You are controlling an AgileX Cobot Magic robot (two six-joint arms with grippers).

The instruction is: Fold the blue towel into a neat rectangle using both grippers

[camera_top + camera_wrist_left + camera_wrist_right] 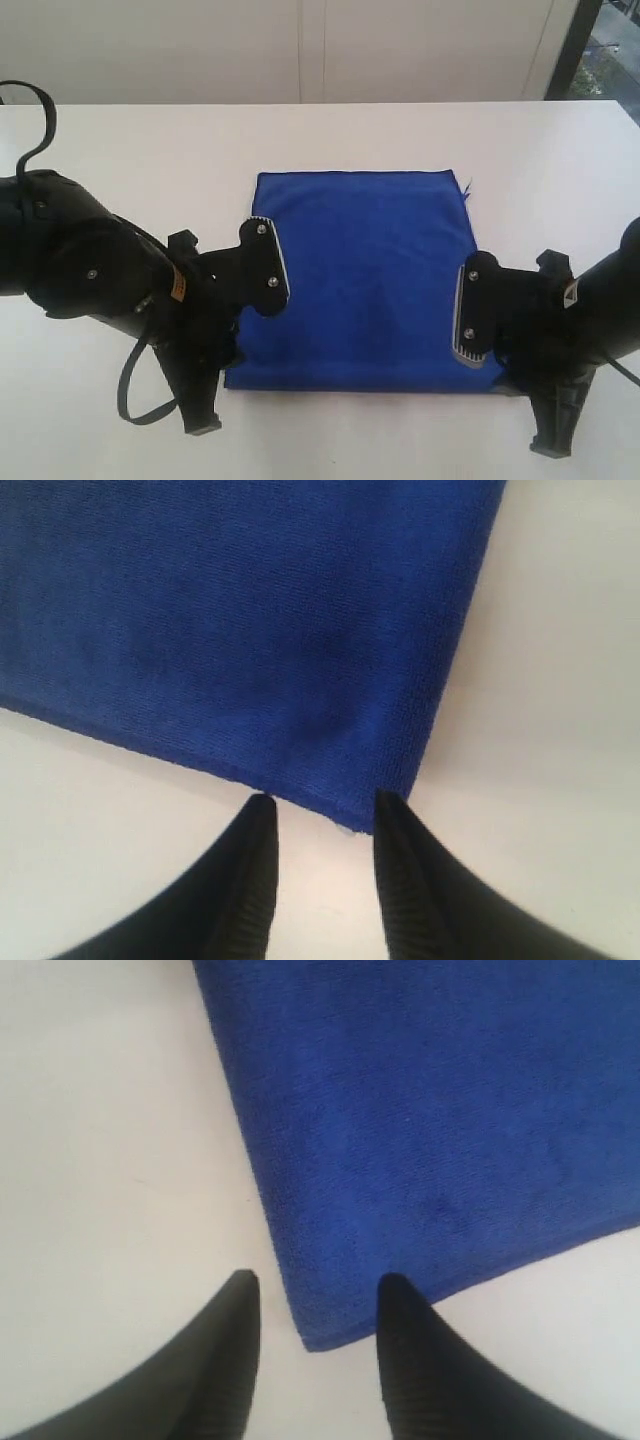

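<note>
Left end effector (323, 798): jaws spread, nothing pinched, with a near corner of the blue towel (365, 280) lying just ahead of the tips, in line with the gap between them. Right end effector (318, 1278): also spread and empty, the other near corner sitting between and just short of its tips, one tip overlapping the hem. Both are low over the surface (150, 150) at the towel's near edge, one at each corner, and the cloth runs away from them flat to a straight far edge. The towel is soft terry, so probably light and limp with no stiffness. It should drape and sag when lifted, drag a little on the surface, and hold a crease only loosely. It is not fragile and the pile should give decent grip. The best hold looks like a pinch right at the two near corners, catching the full hem thickness so no layer slips, then lifting both evenly so the edge stays straight. I cannot tell how many layers there are. A loose thread (467, 185) sticks out at the far corner on the right end effector's side; minor snag risk. Surface is plain white, smooth and matte, with bare space all round the cloth. Beyond it is a pale wall (300, 50), with a strip of window (610, 40) past the right end effector's far side.
</note>
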